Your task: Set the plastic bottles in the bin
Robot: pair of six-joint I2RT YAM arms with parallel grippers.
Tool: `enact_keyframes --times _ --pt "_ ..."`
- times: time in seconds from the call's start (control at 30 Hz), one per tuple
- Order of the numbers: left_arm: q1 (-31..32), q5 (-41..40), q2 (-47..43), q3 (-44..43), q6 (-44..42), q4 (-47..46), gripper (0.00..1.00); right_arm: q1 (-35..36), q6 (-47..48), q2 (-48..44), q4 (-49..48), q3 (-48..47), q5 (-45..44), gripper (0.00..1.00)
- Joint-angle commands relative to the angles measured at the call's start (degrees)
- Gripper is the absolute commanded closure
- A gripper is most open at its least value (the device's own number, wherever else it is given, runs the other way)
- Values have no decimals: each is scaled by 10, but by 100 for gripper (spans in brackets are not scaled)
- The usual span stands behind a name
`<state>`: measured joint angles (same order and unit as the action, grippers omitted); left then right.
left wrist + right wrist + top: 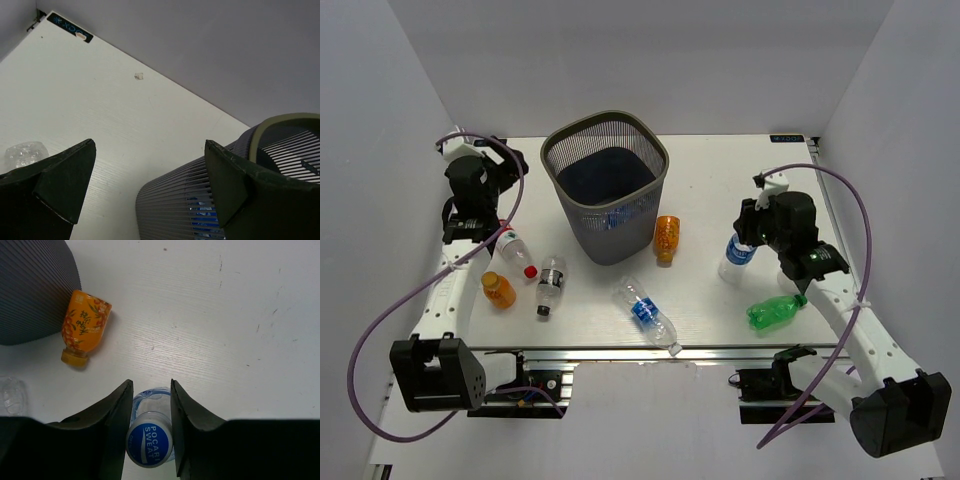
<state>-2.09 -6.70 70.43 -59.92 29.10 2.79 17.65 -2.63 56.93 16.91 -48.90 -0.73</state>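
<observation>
Our right gripper (151,384) is clenched on a blue-capped bottle (149,440). The bottle stands upright on the table (720,170) at about 4 o'clock from the bin (582,225), well apart from it. Our left gripper (149,145) is released, jaws wide with nothing between them, and hangs at 9 o'clock of the bin. The bin stands upright at the far middle of the table. An orange bottle (666,237) lies just beside its base at 4 o'clock. A green bottle (775,311) lies at 5 o'clock of the held bottle. At 6 o'clock of the bin, nearer our bases, lies a blue-label bottle (646,313). Around 7 to 8 o'clock rest a black-label bottle (550,285), a red-capped bottle (512,250) and a second orange bottle (499,290), near one another.
</observation>
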Motion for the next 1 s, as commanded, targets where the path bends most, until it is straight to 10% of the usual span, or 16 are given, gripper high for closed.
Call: enact_keyframes --times 0.0,0.2,0.6,0.83,0.97 --pt "-3 -31 -25 7 5 -6 2 1 -6 -15 -37 -24 2 81" --pt "-4 -44 1 -10 25 42 2 1 20 -7 -42 -173 -12 90" --pt "-10 -92 22 7 83 91 2 38 16 161 -232 -449 384 91" --pt "-14 -91 45 -2 93 114 2 137 69 292 -167 -536 375 88" --pt "-17 -102 47 -2 106 126 2 174 98 338 -86 -582 328 50"
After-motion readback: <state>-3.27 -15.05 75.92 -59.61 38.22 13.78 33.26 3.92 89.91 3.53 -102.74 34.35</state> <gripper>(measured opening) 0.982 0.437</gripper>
